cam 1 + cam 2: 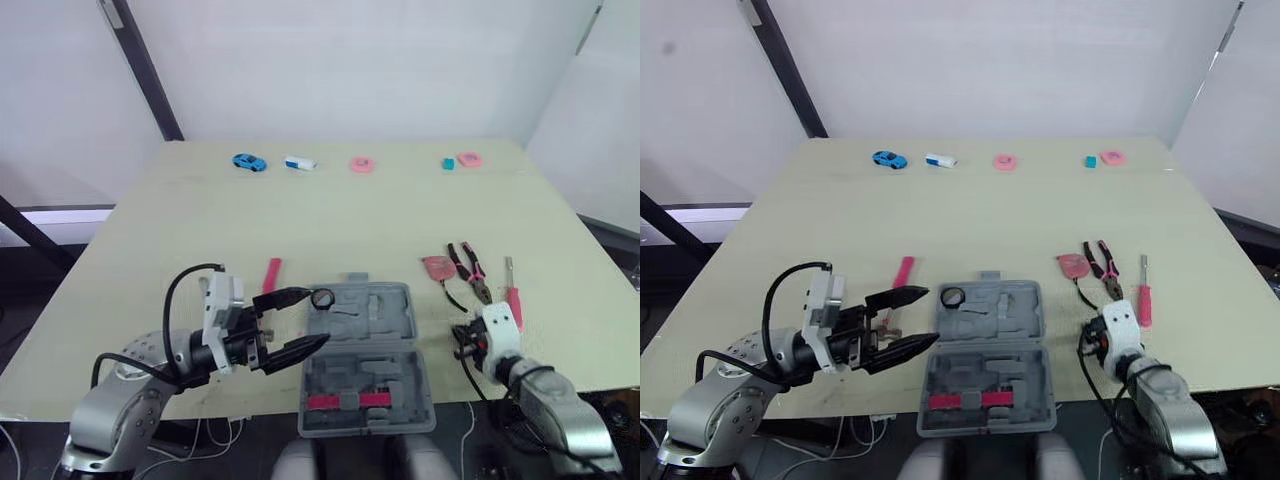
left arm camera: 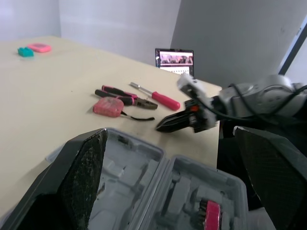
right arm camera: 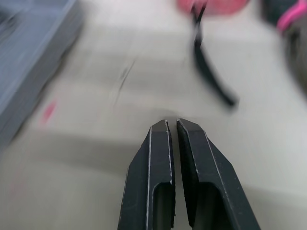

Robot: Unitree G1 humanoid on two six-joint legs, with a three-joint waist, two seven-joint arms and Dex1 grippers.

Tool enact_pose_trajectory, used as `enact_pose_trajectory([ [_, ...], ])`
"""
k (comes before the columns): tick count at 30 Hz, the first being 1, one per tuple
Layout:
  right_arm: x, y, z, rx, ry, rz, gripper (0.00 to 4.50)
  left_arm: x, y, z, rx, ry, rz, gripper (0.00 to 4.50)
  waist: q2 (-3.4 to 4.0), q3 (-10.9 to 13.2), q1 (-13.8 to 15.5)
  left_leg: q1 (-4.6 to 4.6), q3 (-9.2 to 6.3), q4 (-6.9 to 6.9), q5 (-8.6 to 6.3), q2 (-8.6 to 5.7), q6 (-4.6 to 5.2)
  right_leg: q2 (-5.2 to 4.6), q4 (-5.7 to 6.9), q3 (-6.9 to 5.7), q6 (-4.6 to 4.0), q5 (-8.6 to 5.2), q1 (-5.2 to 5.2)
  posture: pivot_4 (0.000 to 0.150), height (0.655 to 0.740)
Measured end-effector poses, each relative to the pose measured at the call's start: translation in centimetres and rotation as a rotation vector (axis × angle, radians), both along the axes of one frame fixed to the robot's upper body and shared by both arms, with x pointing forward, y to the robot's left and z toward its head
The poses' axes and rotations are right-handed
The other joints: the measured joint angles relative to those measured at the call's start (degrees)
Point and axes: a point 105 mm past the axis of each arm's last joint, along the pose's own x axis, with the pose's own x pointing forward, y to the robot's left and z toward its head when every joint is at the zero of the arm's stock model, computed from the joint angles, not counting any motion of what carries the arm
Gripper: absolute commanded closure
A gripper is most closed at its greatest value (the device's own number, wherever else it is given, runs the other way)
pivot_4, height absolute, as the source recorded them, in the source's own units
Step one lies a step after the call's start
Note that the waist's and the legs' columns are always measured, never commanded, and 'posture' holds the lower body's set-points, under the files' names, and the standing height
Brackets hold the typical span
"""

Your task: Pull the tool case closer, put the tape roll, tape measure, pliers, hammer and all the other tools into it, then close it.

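The tool case lies open at the near table edge, so loading is likely in hand. Your left gripper hangs spread wide beside the tape roll at the case's far left corner. Your right gripper is closed and empty near the pliers — spread it before you lower onto them

You have a grey tool case on a pale beige table, with a pink strip in its near half. The tape roll is black, the tape measure pink with a black strap, the pliers black with pink handles, and the screwdriver pink-handled. At the far edge you see a blue toy car, a pink ring and a teal block.
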Motion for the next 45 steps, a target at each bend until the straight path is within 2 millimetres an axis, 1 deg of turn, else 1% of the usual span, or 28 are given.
enact_pose_trajectory([
  [3,-1.4,0.2,-0.1,0.014,0.021,0.007,4.23,-0.1,-0.1,-0.1,-0.002,-0.001,-0.011,0.00,0.00,0.00,-0.10,0.02,-0.04,0.01,0.00,0.03,0.00,0.00,0.00,0.01,0.00,0.00,-0.01,0.150,0.7400],
  [6,-1.9,0.7,0.3,0.035,0.008,0.012,4.23,0.2,-0.2,0.1,-0.002,-0.007,-0.013,0.00,0.00,0.00,-0.05,0.01,-0.07,0.01,0.00,0.03,-0.01,-0.01,-0.01,0.01,0.00,0.00,-0.02,0.150,0.7400],
  [7,-1.7,0.8,0.6,0.031,-0.003,0.019,4.01,0.2,-0.3,0.1,-0.002,-0.009,-0.018,0.00,0.00,0.00,-0.06,0.01,-0.07,0.01,0.00,0.03,-0.01,-0.02,-0.02,0.03,0.00,0.00,-0.02,0.150,0.7400],
  [10,-0.2,1.0,1.9,0.021,-0.057,0.036,2.95,0.4,-0.5,0.0,-0.003,-0.004,-0.028,0.00,-0.01,0.01,-0.21,0.02,-0.06,0.01,0.00,0.02,-0.01,-0.02,-0.04,0.09,0.01,0.01,-0.03,0.150,0.7400],
  [12,1.4,1.3,2.9,0.018,-0.100,0.043,1.85,0.4,-0.6,0.0,-0.002,-0.002,-0.030,0.00,-0.03,0.02,-0.24,0.00,-0.04,0.01,0.00,0.01,-0.01,0.00,-0.04,0.05,0.01,0.00,-0.03,0.150,0.7400],
  [13,2.3,1.4,3.3,0.010,-0.113,0.039,1.41,0.5,-0.6,0.0,0.000,-0.005,-0.031,0.00,-0.03,0.02,-0.21,-0.01,-0.02,0.01,0.00,0.00,-0.01,0.01,-0.04,0.03,0.00,0.00,-0.03,0.150,0.7400],
  [14,3.3,1.5,3.5,-0.005,-0.123,0.033,0.79,0.6,-0.6,0.0,0.002,-0.008,-0.031,0.00,-0.02,0.02,-0.20,-0.02,0.02,0.01,0.00,0.00,0.00,0.02,-0.04,0.01,0.00,0.01,-0.04,0.150,0.7400],
  [15,4.1,1.4,3.6,-0.021,-0.126,0.027,0.32,0.7,-0.7,0.1,0.003,-0.013,-0.034,0.00,-0.02,0.03,-0.17,-0.03,0.04,0.01,0.00,-0.01,0.00,0.02,-0.04,0.01,0.00,0.00,-0.04,0.150,0.7400],
  [17,5.2,1.3,3.5,-0.046,-0.117,0.012,0.32,0.8,-0.6,0.2,0.004,-0.018,-0.030,0.00,-0.03,0.02,-0.02,-0.05,0.00,0.00,0.00,-0.02,0.00,0.03,-0.04,-0.03,-0.02,0.00,-0.02,0.150,0.7400],
  [20,7.2,0.9,2.4,-0.078,-0.076,-0.028,0.32,1.0,-0.6,0.2,0.008,-0.022,-0.024,0.00,-0.03,0.03,-0.11,-0.07,0.04,0.00,0.00,-0.04,0.00,0.02,-0.04,0.02,-0.02,0.01,-0.03,0.150,0.7400],
  [24,9.0,0.9,2.0,-0.083,-0.064,-0.070,0.32,1.1,-0.6,0.3,0.007,-0.031,-0.023,0.00,-0.02,0.03,-0.20,-0.07,0.03,-0.01,0.00,-0.04,0.00,0.03,-0.03,0.01,-0.02,0.02,-0.03,0.150,0.7400],
  [27,9.9,0.9,1.8,-0.068,-0.061,-0.098,1.02,1.0,-0.5,0.2,0.014,-0.037,-0.017,0.00,-0.02,0.03,-0.25,-0.05,0.03,-0.01,0.01,-0.04,0.00,0.03,-0.02,0.02,-0.02,0.02,-0.02,0.150,0.7400],
  [28,10.1,1.0,1.7,-0.062,-0.063,-0.100,1.60,1.1,-0.5,0.1,0.017,-0.037,-0.012,0.00,-0.02,0.03,-0.25,-0.05,0.04,-0.01,0.01,-0.04,0.00,0.03,-0.02,0.02,-0.01,0.02,-0.02,0.150,0.7400],
  [30,10.2,1.0,1.7,-0.061,-0.065,-0.101,2.32,1.1,-0.5,0.0,0.013,-0.038,-0.009,0.00,-0.03,0.03,-0.13,-0.05,0.03,-0.01,0.01,-0.04,0.00,0.02,-0.02,0.01,-0.01,0.02,-0.01,0.150,0.7400],
  [31,10.3,1.1,1.7,-0.059,-0.067,-0.101,2.81,1.1,-0.5,0.0,0.012,-0.038,-0.005,0.00,-0.03,0.03,-0.12,-0.05,0.03,-0.01,0.01,-0.04,0.00,0.02,-0.02,0.02,-0.01,0.02,-0.01,0.150,0.7400],
  [32,10.3,1.1,1.7,-0.057,-0.067,-0.101,3.11,1.1,-0.5,0.0,0.012,-0.038,-0.003,0.00,-0.02,0.03,-0.12,-0.05,0.04,0.00,0.01,-0.04,0.00,0.01,-0.02,0.02,-0.01,0.02,-0.01,0.150,0.7400],
  [33,10.3,1.2,1.7,-0.055,-0.068,-0.100,3.89,1.2,-0.5,0.0,0.012,-0.039,0.002,0.00,-0.02,0.03,-0.12,-0.05,0.03,-0.01,0.01,-0.04,0.00,0.02,-0.01,0.02,-0.01,0.02,-0.01,0.150,0.7400],
  [35,10.3,1.2,1.7,-0.055,-0.069,-0.100,4.46,1.3,-0.5,0.0,0.012,-0.039,0.010,0.00,-0.02,0.03,-0.12,-0.05,0.03,-0.01,0.01,-0.04,0.00,0.02,-0.01,0.02,-0.01,0.02,-0.01,0.150,0.7400],
  [45,10.1,0.7,1.6,-0.052,-0.073,-0.104,4.46,1.3,-0.7,0.3,0.011,-0.049,0.025,0.00,-0.03,0.03,-0.03,-0.05,0.02,-0.01,0.01,-0.05,0.00,0.01,-0.01,0.01,-0.01,0.02,0.00,0.150,0.7400],
])
